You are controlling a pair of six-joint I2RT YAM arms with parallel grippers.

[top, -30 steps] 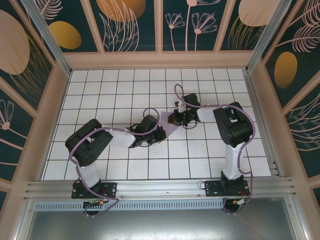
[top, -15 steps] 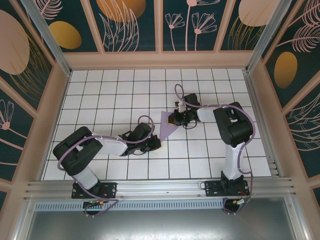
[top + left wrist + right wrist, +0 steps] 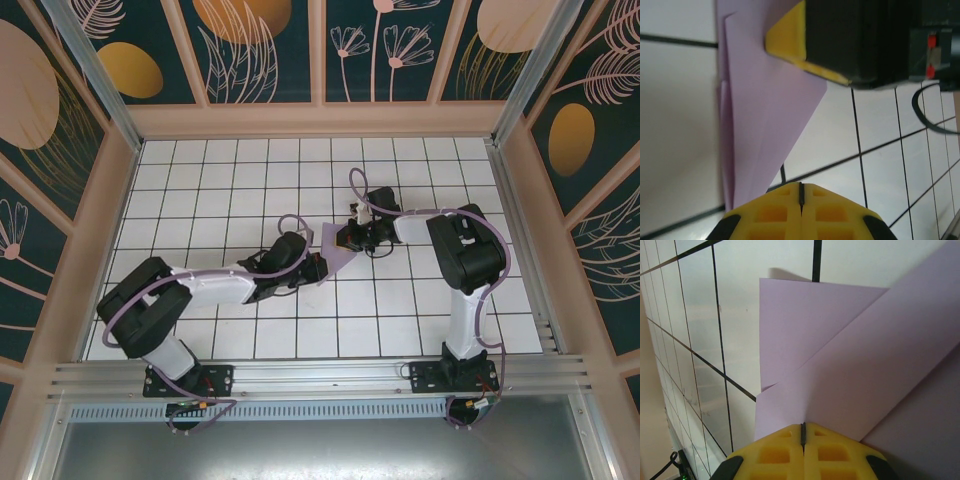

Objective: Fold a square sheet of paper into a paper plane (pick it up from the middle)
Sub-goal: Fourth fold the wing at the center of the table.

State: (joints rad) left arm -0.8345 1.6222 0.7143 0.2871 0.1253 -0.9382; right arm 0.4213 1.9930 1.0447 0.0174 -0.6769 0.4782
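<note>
Flanking folded lilac paper: left pincer, right pincer, both closed.

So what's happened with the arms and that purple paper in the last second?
The left arm swung its elbow back toward the near left. The left fingers drew back from the folded lilac paper toward the near edge, then returned to its left side. The right arm and right fingers stayed put at the paper, which barely shifted.
</note>
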